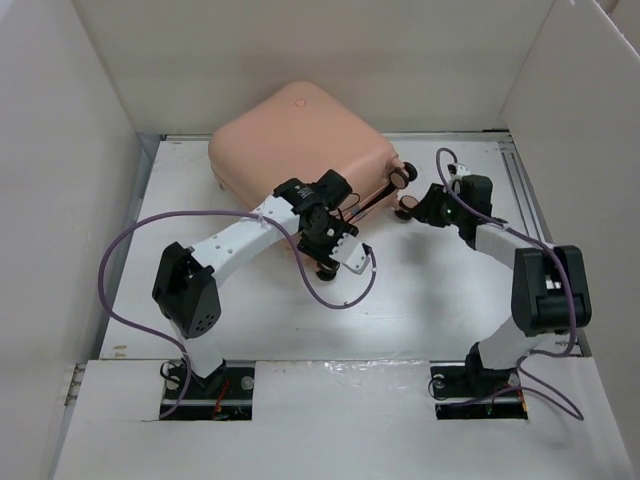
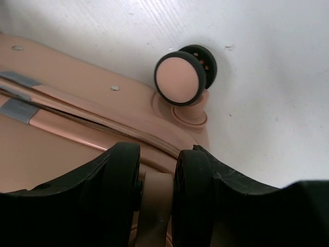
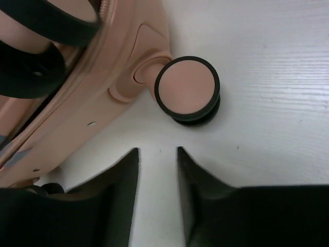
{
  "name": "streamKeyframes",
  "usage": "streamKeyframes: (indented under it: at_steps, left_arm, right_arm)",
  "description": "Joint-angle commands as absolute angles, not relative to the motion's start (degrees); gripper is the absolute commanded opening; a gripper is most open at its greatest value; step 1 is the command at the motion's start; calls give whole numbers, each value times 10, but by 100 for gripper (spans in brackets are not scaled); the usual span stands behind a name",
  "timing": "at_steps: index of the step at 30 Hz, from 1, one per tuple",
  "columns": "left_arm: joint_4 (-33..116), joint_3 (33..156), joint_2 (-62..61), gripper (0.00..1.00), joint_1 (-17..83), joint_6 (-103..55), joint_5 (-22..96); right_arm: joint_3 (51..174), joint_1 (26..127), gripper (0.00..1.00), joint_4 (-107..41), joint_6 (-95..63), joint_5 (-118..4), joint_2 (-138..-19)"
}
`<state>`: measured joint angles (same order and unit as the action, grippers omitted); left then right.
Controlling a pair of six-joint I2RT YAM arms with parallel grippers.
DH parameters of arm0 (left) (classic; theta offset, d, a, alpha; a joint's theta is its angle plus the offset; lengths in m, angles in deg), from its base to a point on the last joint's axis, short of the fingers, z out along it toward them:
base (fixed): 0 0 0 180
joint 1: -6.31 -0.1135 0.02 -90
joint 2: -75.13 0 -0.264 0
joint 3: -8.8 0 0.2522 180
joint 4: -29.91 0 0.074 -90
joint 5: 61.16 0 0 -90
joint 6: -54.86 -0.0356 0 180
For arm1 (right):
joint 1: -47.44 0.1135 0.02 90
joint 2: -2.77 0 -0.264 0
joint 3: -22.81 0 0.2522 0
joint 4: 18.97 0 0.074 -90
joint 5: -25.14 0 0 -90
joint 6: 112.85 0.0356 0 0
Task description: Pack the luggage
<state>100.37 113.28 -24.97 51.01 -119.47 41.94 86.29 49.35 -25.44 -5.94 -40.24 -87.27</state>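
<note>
I count one suitcase (image 1: 300, 140) on the bench (image 1: 430, 290), two arms (image 1: 240, 240) with one pair of jaws apiece, two purple cables (image 1: 115, 270), and at least one wheel showing in each wrist view.

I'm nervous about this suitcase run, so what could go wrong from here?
The left gripper appears to straddle a corner wheel of the closed luggage; wheels swivel and roll, so that hold may slip or twist. The right gripper is empty, just short of a second wheel; if only one side pulls, the luggage could pivot on the table.
</note>
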Motion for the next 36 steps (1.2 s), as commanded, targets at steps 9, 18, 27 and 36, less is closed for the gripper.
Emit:
streamKeyframes:
  at_steps: [9,18,27,36]
  left_arm:
    - [994,1122,-214,0,531,-964,521]
    - [968,1203,-260,0,599,-890,588]
    - [881,1300,-305,0,619,-715,651]
    - [848,1337,-300,0,609,-667,610]
  right_arm:
    - [940,517,0,-67,92,-380,-1080]
    - [1082,506,0,-67,69,-355,-1153]
    - [906,471,18,-76,-90,-354,-902]
    - [500,556,51,10,48,-450,-502]
